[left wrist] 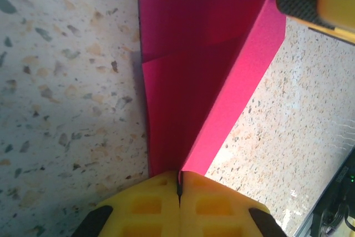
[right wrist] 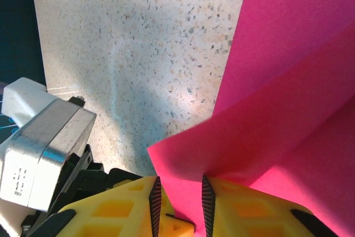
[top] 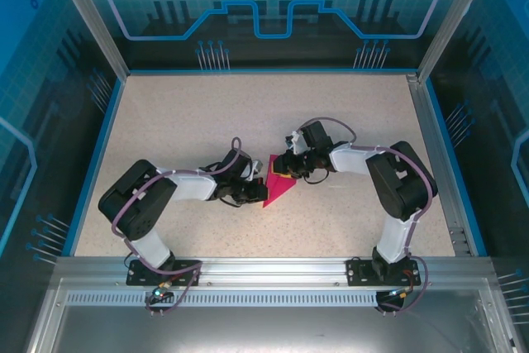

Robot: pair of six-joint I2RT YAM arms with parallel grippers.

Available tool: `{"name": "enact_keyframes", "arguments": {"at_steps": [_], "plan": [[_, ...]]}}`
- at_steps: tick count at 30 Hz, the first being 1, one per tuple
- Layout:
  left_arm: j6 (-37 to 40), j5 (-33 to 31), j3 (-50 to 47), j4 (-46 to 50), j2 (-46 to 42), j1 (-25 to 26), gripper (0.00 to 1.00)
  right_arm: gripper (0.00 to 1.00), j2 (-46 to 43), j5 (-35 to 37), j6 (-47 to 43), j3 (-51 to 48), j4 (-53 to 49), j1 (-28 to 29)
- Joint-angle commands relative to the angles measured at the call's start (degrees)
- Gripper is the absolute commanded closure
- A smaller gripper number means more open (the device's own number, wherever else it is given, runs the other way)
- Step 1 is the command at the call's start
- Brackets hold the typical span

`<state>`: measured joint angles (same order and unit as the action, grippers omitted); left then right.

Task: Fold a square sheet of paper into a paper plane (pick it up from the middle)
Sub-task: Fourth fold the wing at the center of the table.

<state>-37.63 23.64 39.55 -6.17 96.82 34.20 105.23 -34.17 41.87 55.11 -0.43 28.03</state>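
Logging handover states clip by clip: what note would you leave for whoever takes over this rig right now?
Left gripper: shut on the paper plane near its narrow end.
Right gripper: jaws apart, nothing held between them.
Plane is at the middle of the table, between the arms.
Done: paper folded to a creased, pointed shape.
Left: probably finishing the wings and setting it down.

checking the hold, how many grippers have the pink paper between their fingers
1. The left gripper is shut on the paper plane at its near end; the right gripper is open over the paper and holds none of it.
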Motion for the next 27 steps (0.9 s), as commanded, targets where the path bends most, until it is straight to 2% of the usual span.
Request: {"name": "enact_keyframes", "arguments": {"at_steps": [1,7,11,23,27], "plan": [[-0.7,2.5,-0.4,0.1,1.3,-0.8,0.98,0.71,-0.5,-2.9,-1.5,1.9,-0.2,1.7],[0.0,3.0,0.5,1.1,1.9,-1.1,0.98,0.71,2.1,-3.0,-1.2,3.6,0.2,3.4],[0.2,2.8,0.4,1.4,1.6,-1.1,0.97,0.72,3.4,0.7,-0.3,3.9,-0.2,3.0],[0.8,2.5,-0.2,2.4,0.5,-1.1,0.84,0.73,6.9,1.3,-0.6,4.3,0.4,1.2],[1.1,2.5,-0.6,2.9,-0.6,-1.0,0.83,0.73,7.0,2.0,-0.4,3.7,0.5,1.1]]}}
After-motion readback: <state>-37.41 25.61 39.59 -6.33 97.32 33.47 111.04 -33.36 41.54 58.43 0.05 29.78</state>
